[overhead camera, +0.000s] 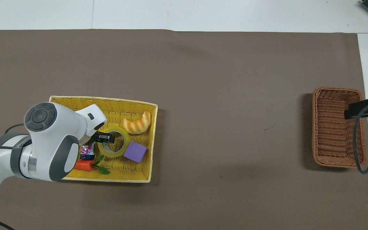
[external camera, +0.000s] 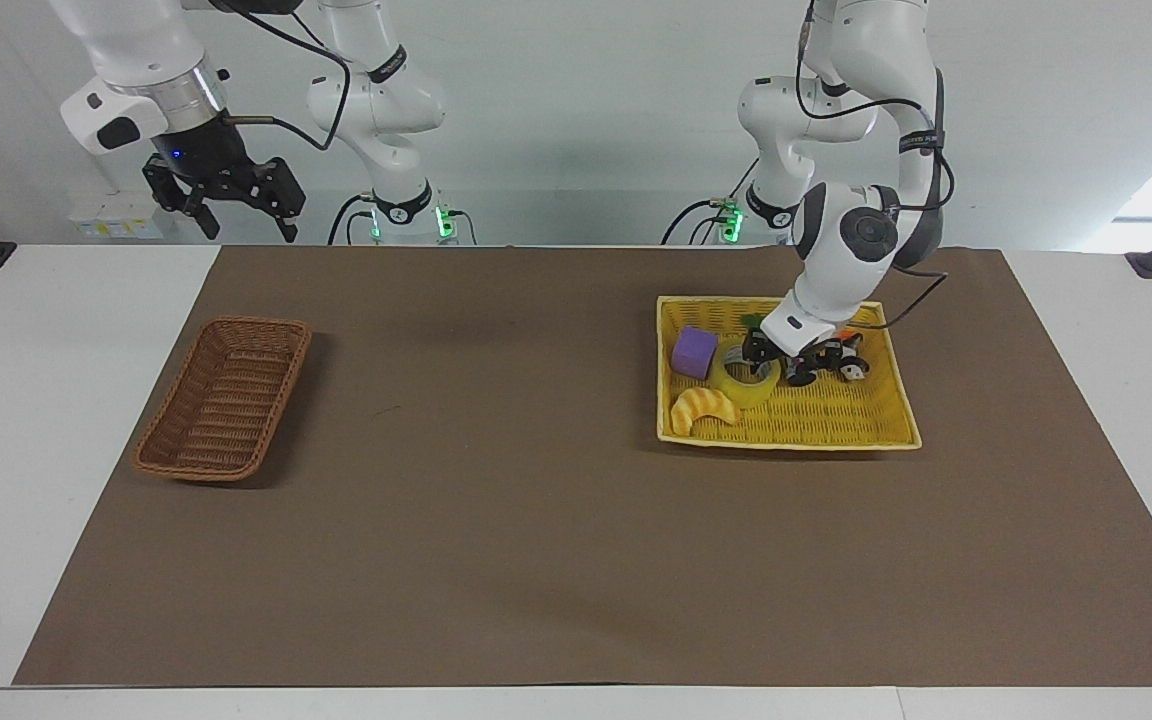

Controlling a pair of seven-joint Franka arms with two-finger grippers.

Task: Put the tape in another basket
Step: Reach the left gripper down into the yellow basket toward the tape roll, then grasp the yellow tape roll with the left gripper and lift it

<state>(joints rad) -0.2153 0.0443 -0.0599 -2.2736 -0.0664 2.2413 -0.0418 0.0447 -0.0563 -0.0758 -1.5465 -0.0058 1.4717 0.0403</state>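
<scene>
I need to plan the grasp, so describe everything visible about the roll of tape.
The tape is a ring of translucent yellow film on a pale whitish core, lying flat with its hole facing up. It rests inside the yellow basket, between a purple block and a small can, with a croissant toy beside it, farther from the robots. The left gripper is down at the roll's can-side rim, one finger seemingly over the hole; actual contact cannot be confirmed.
</scene>
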